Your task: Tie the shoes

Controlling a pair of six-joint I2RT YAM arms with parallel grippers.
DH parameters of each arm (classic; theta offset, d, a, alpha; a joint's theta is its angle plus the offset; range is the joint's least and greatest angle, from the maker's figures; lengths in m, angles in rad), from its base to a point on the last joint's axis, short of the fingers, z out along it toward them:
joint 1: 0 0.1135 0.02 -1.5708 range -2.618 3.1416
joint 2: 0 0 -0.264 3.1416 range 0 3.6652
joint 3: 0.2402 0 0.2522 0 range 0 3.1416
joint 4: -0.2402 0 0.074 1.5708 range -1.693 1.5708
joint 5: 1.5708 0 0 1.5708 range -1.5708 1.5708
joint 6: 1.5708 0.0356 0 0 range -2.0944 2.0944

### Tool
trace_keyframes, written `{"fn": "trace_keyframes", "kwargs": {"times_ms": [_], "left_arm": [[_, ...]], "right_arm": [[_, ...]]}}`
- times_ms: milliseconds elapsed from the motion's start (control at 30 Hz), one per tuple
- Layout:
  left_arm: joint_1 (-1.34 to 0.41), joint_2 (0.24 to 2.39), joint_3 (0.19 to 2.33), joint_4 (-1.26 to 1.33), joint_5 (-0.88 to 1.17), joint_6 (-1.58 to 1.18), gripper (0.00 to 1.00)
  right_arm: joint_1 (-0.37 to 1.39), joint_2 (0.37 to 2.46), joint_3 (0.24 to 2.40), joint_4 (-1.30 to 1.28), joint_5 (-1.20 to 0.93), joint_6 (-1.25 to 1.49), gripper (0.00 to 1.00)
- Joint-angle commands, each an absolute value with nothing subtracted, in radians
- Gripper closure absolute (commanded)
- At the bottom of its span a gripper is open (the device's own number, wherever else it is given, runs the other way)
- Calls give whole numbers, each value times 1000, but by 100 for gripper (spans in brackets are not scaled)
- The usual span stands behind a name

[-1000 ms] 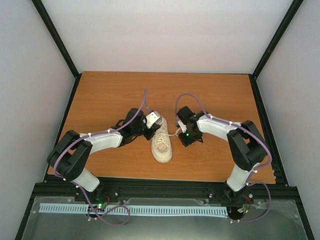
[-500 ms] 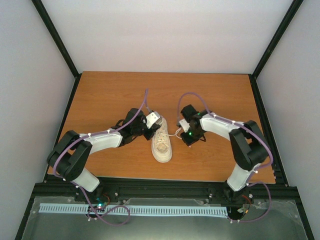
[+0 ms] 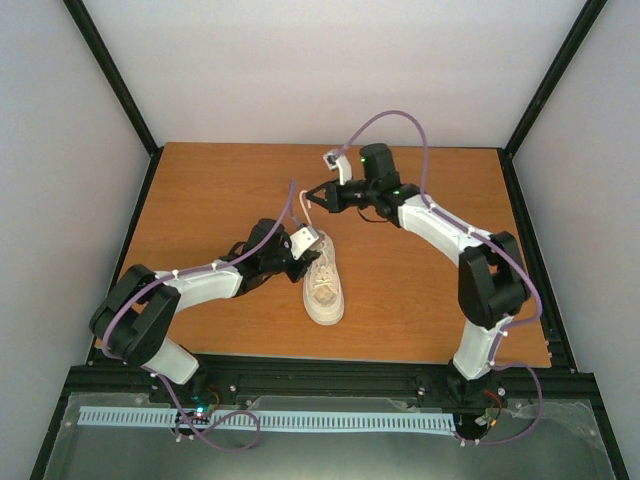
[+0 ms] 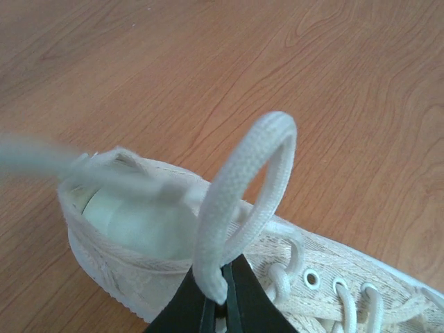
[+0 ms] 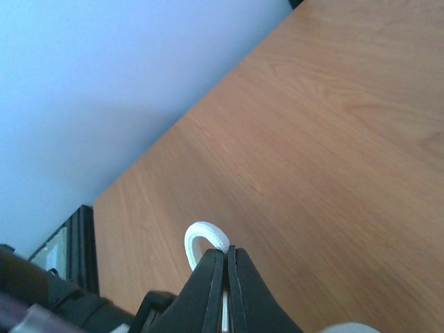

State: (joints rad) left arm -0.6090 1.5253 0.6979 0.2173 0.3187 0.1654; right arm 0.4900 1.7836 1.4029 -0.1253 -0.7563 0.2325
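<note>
Beyond the sneaker, the right gripper has swung away pinching a lace loop (left gripper pinches another).

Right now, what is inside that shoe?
In the shoe only a pale insole shows at the heel opening. The laced front covers the toe end, and the lace loop in the left gripper hides part of the opening.

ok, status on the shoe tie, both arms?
Left gripper shut on lace loop over sneaker opening. Right gripper shut on lace bend, out past the heel end. Sneaker sole-down on table, no bow seen. Nothing in the way.
</note>
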Motion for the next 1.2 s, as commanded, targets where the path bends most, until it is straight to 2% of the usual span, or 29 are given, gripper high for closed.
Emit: {"fn": "trace_keyframes", "kwargs": {"times_ms": [0,233,367,433,467,500,567,700,833,967,1033,1167], "left_arm": [[-617,1486,676,280,360,199,99],[-616,1476,666,290,348,204,99],[-617,1477,667,289,355,199,99],[-617,1479,668,288,358,197,99],[-617,1480,669,287,358,195,99],[-617,1481,670,286,357,196,99],[-617,1480,670,284,356,196,99],[-615,1480,671,282,361,191,99],[-615,1484,676,278,365,182,99],[-614,1491,686,270,371,166,99],[-614,1499,692,265,376,158,99],[-614,1509,698,262,387,149,99]], "right_arm": [[538,1870,1434,-17,-789,370,97],[553,1949,1475,-28,-746,372,97],[587,1995,1557,-182,-735,276,96],[609,2012,1607,-274,-707,211,87],[613,2011,1610,-291,-703,195,72],[614,2003,1602,-292,-702,191,66],[612,1960,1579,-292,-679,176,62],[597,1874,1536,-320,-611,166,60],[566,1756,1434,-308,-540,199,59],[558,1613,1215,-228,-432,274,57],[562,1531,1085,-120,-421,372,57],[604,1417,861,102,-361,519,49]]}}
